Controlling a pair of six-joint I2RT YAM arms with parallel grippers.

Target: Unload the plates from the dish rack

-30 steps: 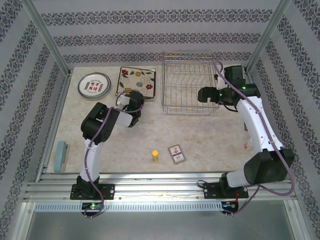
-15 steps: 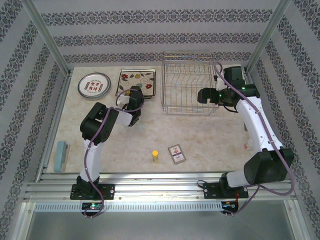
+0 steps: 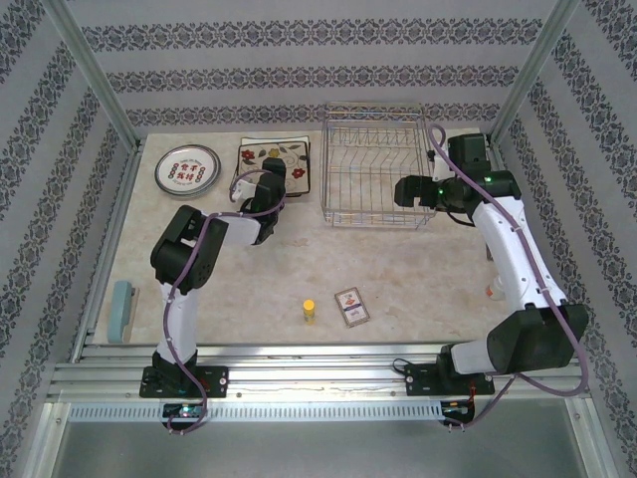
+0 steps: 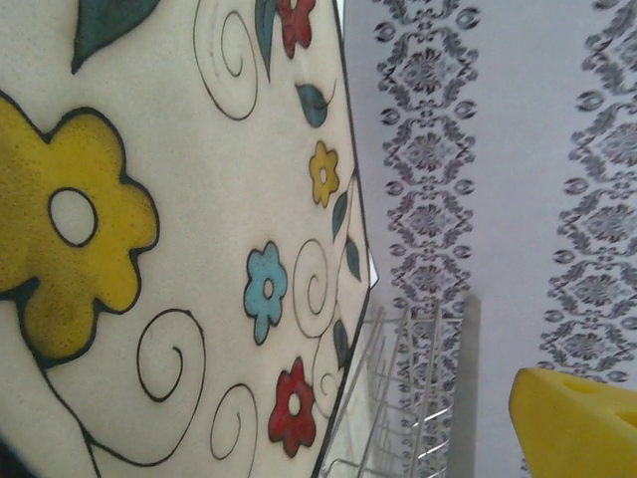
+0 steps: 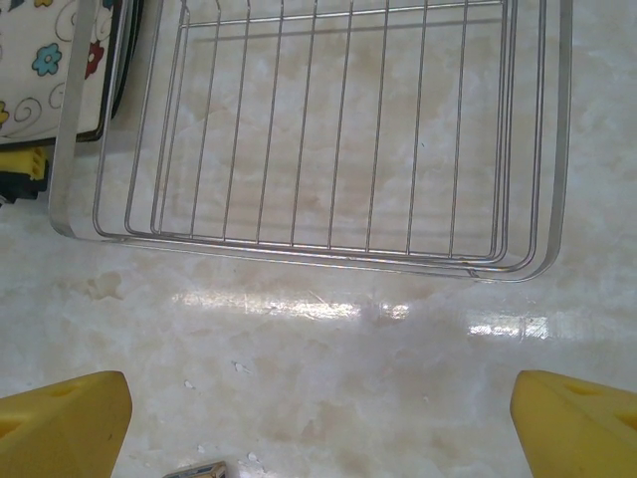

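Judging the square cream flowered plate delivered at nine o'clock of the chrome wire rack, spread left tool and spread right tool should withdraw.

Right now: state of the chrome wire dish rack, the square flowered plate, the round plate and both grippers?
Chrome wire dish rack: upright, empty.
Square cream flowered plate: lying on the table, left of the rack.
Round white plate with patterned rim: lying on the table.
Left gripper: open, at the square plate's near edge.
Right gripper: open, empty, facing the rack.
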